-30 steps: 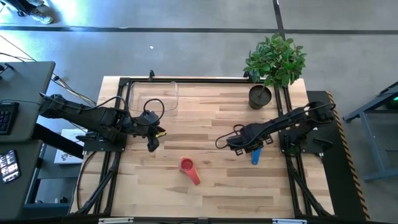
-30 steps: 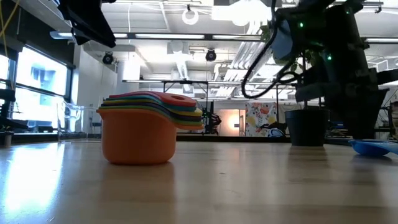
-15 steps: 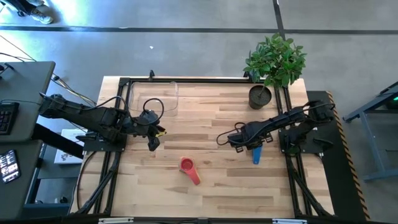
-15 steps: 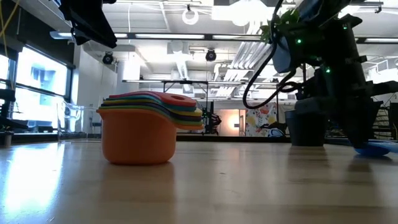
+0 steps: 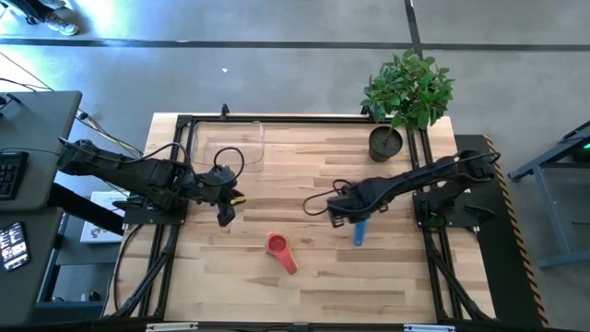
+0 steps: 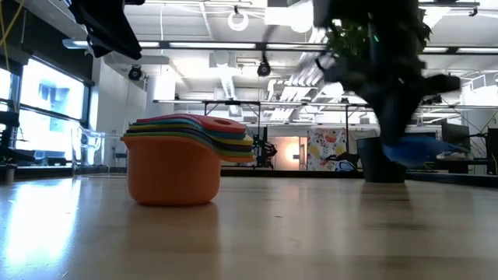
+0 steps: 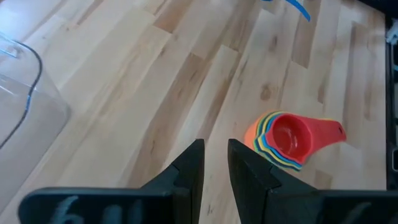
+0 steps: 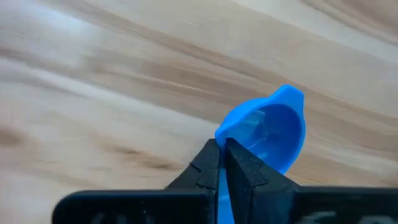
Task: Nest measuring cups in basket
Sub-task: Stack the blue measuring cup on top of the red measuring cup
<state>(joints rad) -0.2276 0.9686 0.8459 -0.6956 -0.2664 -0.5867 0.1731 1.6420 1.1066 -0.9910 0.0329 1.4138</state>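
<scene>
A blue measuring cup [image 8: 267, 134] is held in my right gripper [image 8: 222, 158], right of the table's middle in the high view [image 5: 359, 232] and lifted in the low view [image 6: 412, 149]. The other cups sit nested in one stack [image 5: 278, 247], orange outermost and red on top [image 7: 286, 137], standing on its base on the wood [image 6: 173, 175]. The clear basket [image 5: 230, 143] rests at the far left of the table [image 7: 25, 106]. My left gripper [image 5: 225, 214] hovers between basket and stack, touching nothing, its fingers a narrow gap apart [image 7: 215, 165]. My right gripper pinches the blue cup's flat handle [image 8: 221, 186] between its two fingers, with the bowl [image 8: 273, 124] sticking out beyond the fingertips. The fingers lie along the handle and point almost straight down. The cup is lifted clear of the table [image 6: 412, 149].
A dark pot with a green plant [image 5: 385, 144] stands at the far right corner [image 6: 381, 159]. Black frame rails [image 5: 171, 221] run along the table's left and right sides. Bare wood lies between the stack and the basket.
My right gripper, shut on the blue cup, has lifted it off the table and carried it toward the table's left, nearer the stack. The stack, the basket and my left gripper have stayed where they were.
</scene>
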